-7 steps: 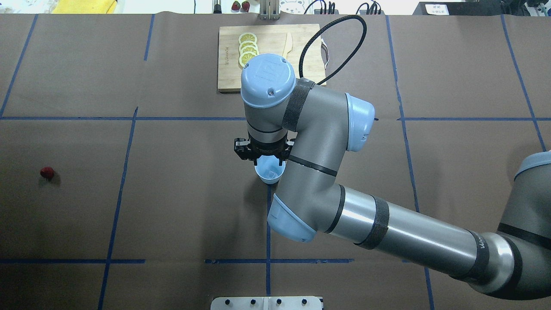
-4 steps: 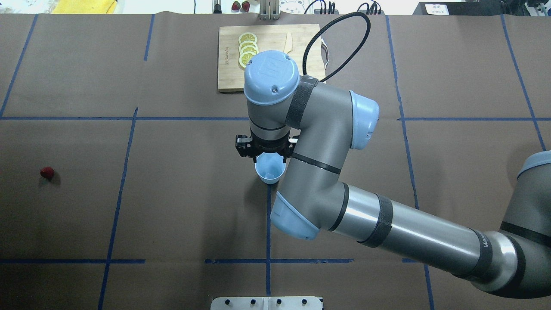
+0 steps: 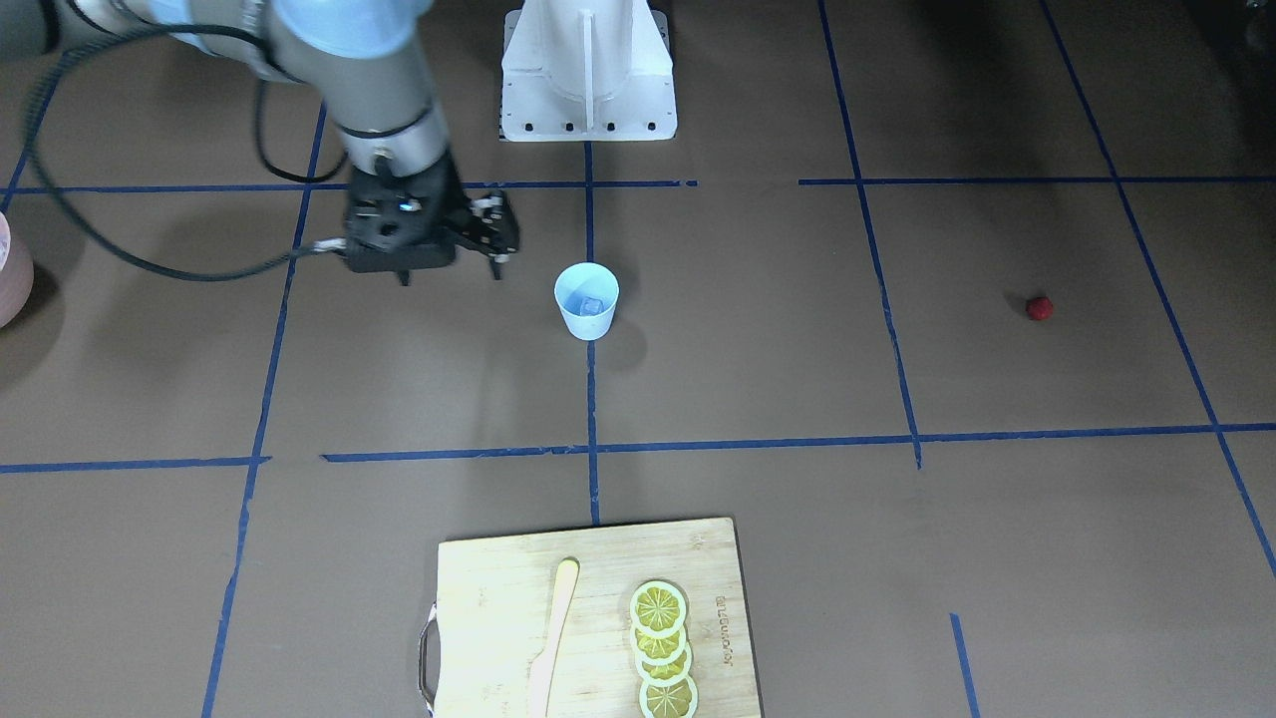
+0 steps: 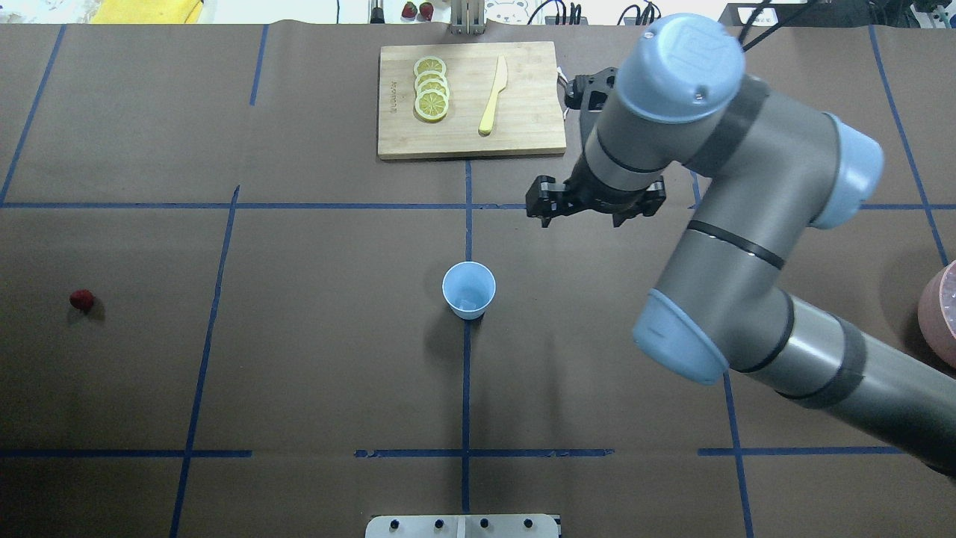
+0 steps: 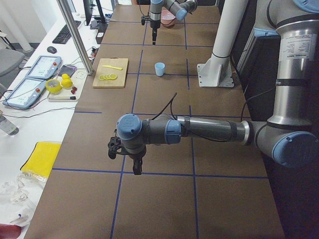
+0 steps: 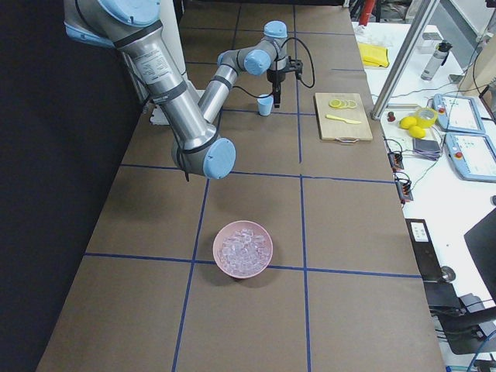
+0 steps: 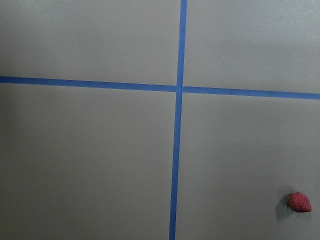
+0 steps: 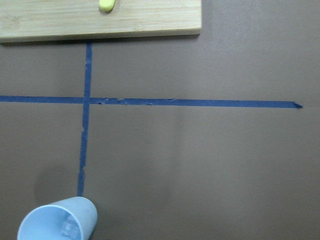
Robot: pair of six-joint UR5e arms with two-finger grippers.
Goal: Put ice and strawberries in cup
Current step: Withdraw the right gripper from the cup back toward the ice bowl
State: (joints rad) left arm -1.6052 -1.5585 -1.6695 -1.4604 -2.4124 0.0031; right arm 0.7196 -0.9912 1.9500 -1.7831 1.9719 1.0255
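The pale blue cup [image 4: 468,290] stands upright at the table's middle and also shows in the front view [image 3: 586,299]. A clear ice cube [image 3: 592,305] lies inside it and shows in the right wrist view [image 8: 67,227]. The dark-red strawberry [image 4: 81,300] lies alone on the table far to the left, at the lower right of the left wrist view [image 7: 299,202]. My right gripper [image 4: 595,205] hovers open and empty, behind and to the right of the cup. My left gripper [image 5: 137,169] shows only in the exterior left view; I cannot tell if it is open.
A wooden cutting board [image 4: 523,127] with lemon slices [image 4: 431,90] and a yellow knife [image 4: 493,97] lies at the back centre. A pink bowl of ice [image 6: 243,248] stands at the far right edge [image 4: 942,314]. The robot base plate [image 3: 588,100] is near the cup.
My right gripper has moved from right over the cup to the back right. The cup is now uncovered, still with the ice in it.
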